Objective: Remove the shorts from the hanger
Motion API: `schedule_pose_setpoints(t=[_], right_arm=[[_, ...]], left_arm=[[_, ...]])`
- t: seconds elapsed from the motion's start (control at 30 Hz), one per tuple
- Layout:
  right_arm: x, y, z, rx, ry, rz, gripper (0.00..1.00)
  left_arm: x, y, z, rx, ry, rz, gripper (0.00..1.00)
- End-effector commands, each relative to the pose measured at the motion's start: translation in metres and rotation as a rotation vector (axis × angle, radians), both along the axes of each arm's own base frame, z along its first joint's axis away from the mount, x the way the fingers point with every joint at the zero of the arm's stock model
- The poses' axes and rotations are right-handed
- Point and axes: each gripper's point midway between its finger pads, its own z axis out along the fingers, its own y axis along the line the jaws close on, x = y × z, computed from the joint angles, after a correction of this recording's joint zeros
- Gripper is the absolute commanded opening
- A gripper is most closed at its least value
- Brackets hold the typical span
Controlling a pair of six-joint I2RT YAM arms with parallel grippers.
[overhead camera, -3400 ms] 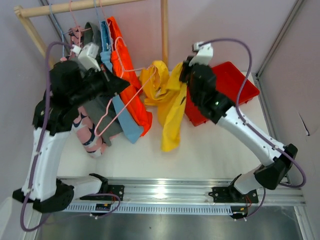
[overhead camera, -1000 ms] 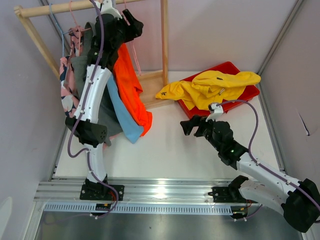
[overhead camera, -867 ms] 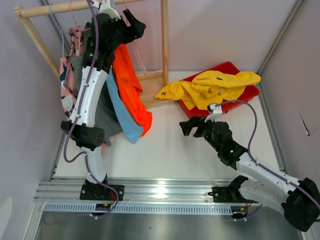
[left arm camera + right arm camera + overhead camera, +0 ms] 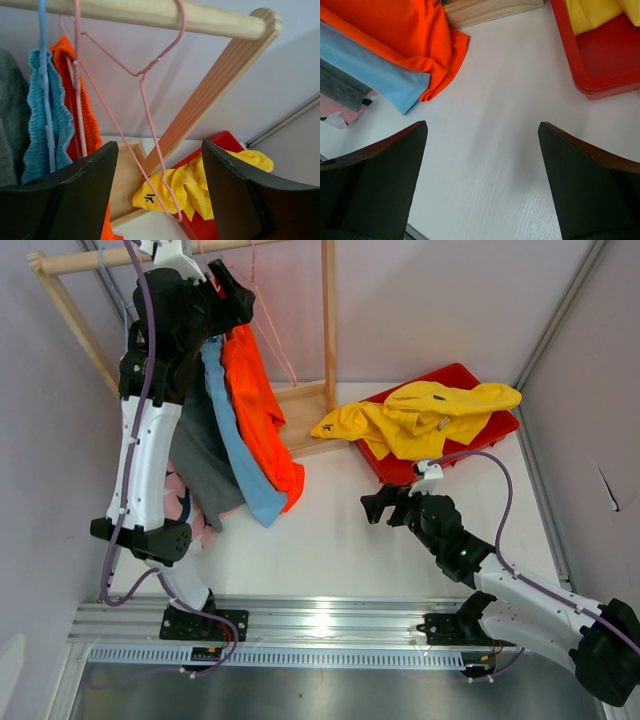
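Note:
The yellow shorts (image 4: 430,415) lie crumpled over the red bin (image 4: 455,375), also seen in the left wrist view (image 4: 175,187) and at the right wrist view's top edge (image 4: 592,15). The bare pink hanger (image 4: 145,100) hangs by its hook from the wooden rail (image 4: 150,12); from above the hanger (image 4: 272,340) shows as a thin pink line. My left gripper (image 4: 232,295) is raised beside the rail, open, its jaws (image 4: 159,150) apart with the hanger beyond them, untouched. My right gripper (image 4: 375,502) hovers low over the table, open and holding nothing (image 4: 482,125).
Orange (image 4: 255,400), blue (image 4: 235,440), grey (image 4: 205,460) and pink patterned (image 4: 185,510) garments hang from the rail (image 4: 150,252) on the left. The rack's upright post (image 4: 327,310) and wooden base (image 4: 300,400) stand between the clothes and the bin. Walls close in on both sides.
Earlier the shorts hung between both grippers on the hanger; now they lie on the bin. In the last second my left arm swung left along the rail and the right gripper dropped slightly.

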Motion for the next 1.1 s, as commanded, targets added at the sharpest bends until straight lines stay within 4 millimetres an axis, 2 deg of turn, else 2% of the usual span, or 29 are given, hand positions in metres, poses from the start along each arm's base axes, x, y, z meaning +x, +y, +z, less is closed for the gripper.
schedule_pose_setpoints(t=[0.0,0.27,0.5,0.67,0.77,0.8,0.83,0.93,1.07], right_arm=[[-0.001,-0.006,0.007,0.02,-0.019,-0.03,0.99],[-0.001,-0.006,0.007,0.02,-0.016,-0.032,0.99],[-0.001,-0.006,0.006,0.017,-0.014,-0.033,0.99],[-0.001,-0.006,0.005,0.014,-0.013,-0.033,0.99],[-0.001,-0.006,0.004,0.014,-0.011,-0.032,0.99],[-0.001,-0.006,0.005,0.014,-0.012,-0.03,1.0],[-0.001,-0.006,0.005,0.015,-0.014,-0.032,0.99],[-0.001,-0.006,0.004,0.013,-0.011,-0.03,0.99],[0.0,-0.005,0.0,0.003,-0.006,-0.028,0.99]], left_arm=[[0.001,0.02,0.001,0.038,-0.006,0.092,0.73],[0.008,0.035,-0.021,0.082,0.045,0.176,0.73],[0.032,0.035,-0.046,0.106,0.093,0.203,0.73],[0.047,0.036,-0.055,0.099,0.103,0.222,0.73],[0.06,0.036,-0.066,0.104,0.125,0.232,0.72],[0.061,0.037,-0.06,0.097,0.11,0.234,0.71],[0.068,0.037,-0.068,0.099,0.124,0.237,0.7],[0.073,0.04,-0.065,0.083,0.11,0.252,0.64],[0.073,0.044,-0.056,0.067,0.082,0.272,0.58]])
